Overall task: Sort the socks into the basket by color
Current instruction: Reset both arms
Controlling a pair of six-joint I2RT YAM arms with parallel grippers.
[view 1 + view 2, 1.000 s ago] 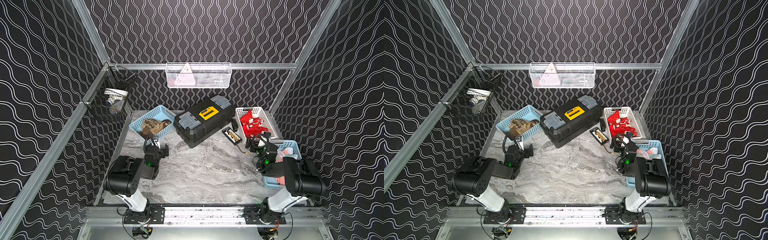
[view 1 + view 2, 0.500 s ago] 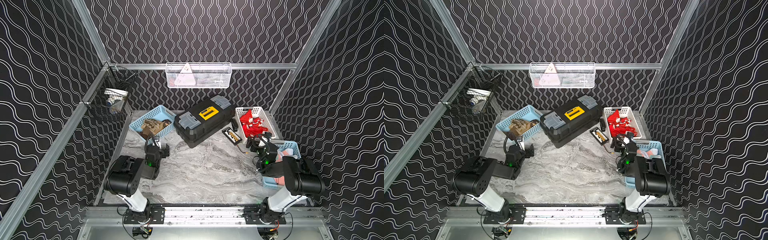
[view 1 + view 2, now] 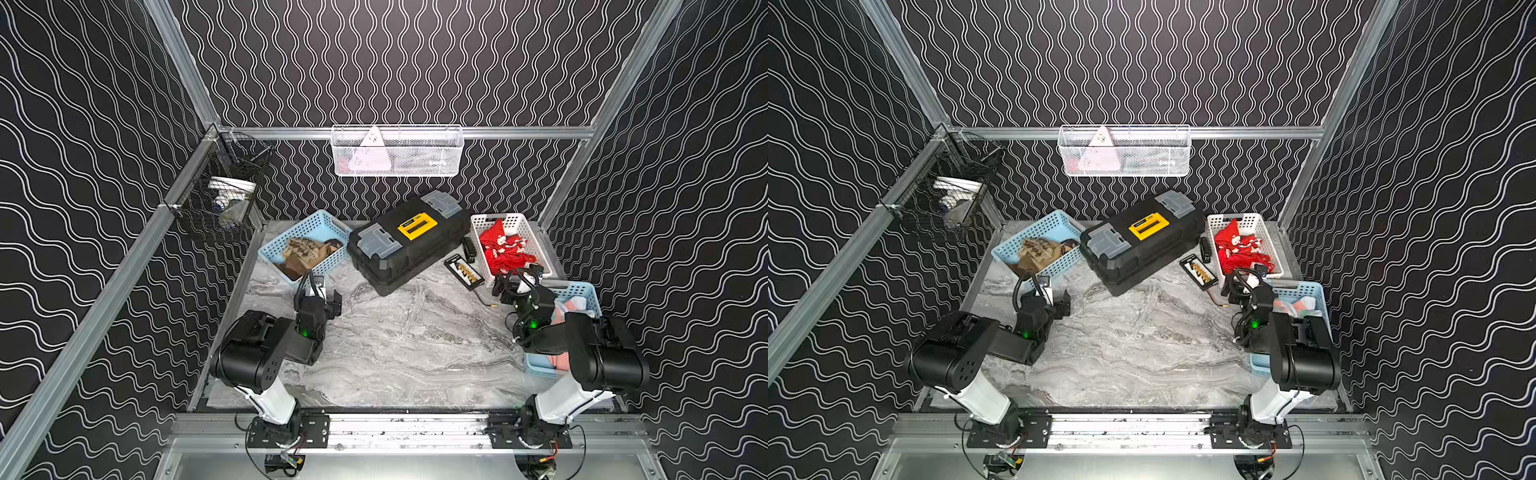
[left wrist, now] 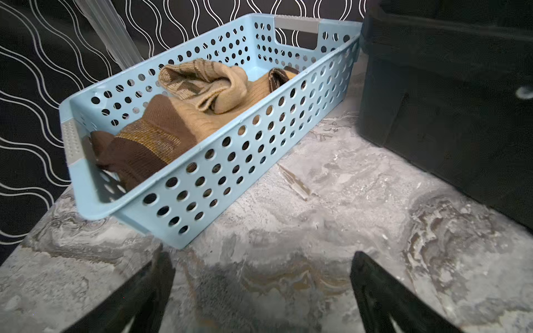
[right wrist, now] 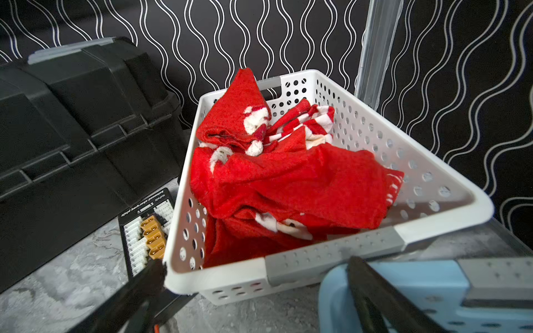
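The tan and brown knitted socks [image 4: 202, 109] lie piled in a light-blue perforated plastic basket [image 4: 219, 161] at the far left corner of the grey marble-patterned table [image 3: 415, 345]. The red socks with white Santa and stripe marks [image 5: 288, 178] fill a white perforated plastic basket [image 5: 403, 161] at the far right corner. Salmon-pink socks [image 3: 1299, 308] sit in a second light-blue basket [image 3: 1308, 289] along the right edge, partly hidden by the right arm.

The left gripper [image 4: 261, 274] hangs over bare tabletop just in front of the tan socks' basket, jaws spread wide, nothing between them. The right gripper [image 5: 256, 268] hovers where the white and second blue baskets meet, also spread wide and empty.

A black plastic toolbox with a yellow latch [image 3: 407, 245] stands at the far edge between the baskets, with a black connector board [image 3: 463, 271] beside it.
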